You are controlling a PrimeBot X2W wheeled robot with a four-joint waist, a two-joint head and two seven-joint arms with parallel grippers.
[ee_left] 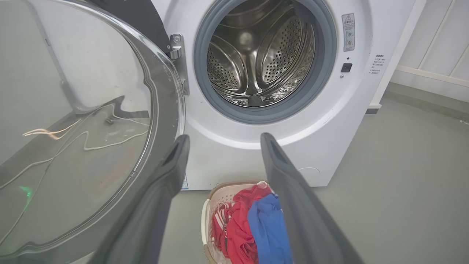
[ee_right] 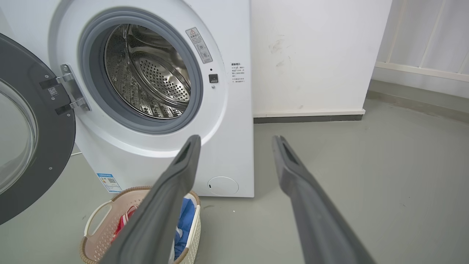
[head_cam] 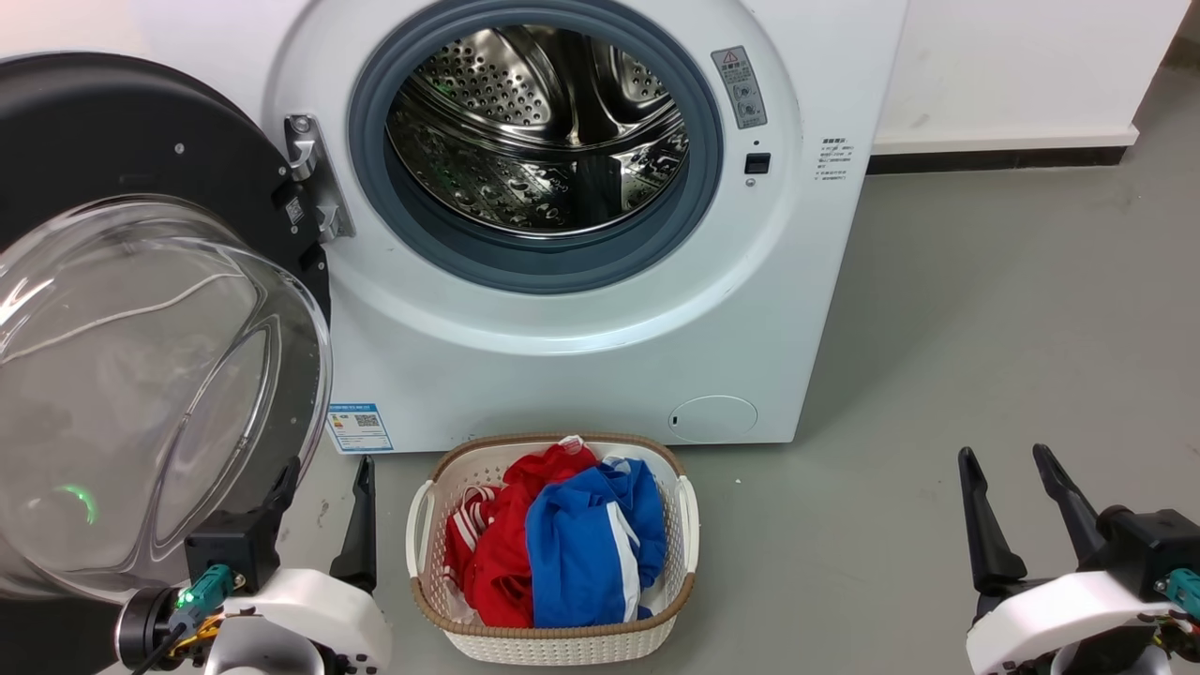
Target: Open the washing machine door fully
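- We find the washing machine door [head_cam: 155,319] swung well out from the washing machine [head_cam: 581,375] on the robot's left side. It hangs on a metal hinge [head_cam: 314,178] at the left edge of the opening.
- The door's black ring and clear bulging glass bowl face towards the head camera. The opening stands fully uncovered, with its grey seal [head_cam: 534,274] and the perforated steel drum [head_cam: 534,131] exposed.
- The left end effector [head_cam: 327,464] is at the lower left of the head view, with its two dark fingers spread and nothing between them.
- Its outer finger [head_cam: 279,492] lies against the lower rim of the door in that view. We cannot tell whether it touches the rim.
- The right end effector [head_cam: 1004,453] is at the lower right, over the grey floor [head_cam: 984,328] and well apart from the machine. Its fingers are spread and hold nothing.
- A white woven basket [head_cam: 553,647] with a brown rim stands on the floor just in front of the machine, between the two end effectors.
- The basket holds a red garment [head_cam: 497,553] with white stripes and a blue garment [head_cam: 581,553], which lies partly over the red one.
- A white wall [ee_right: 311,55] stands to the right of the machine in the right wrist view.
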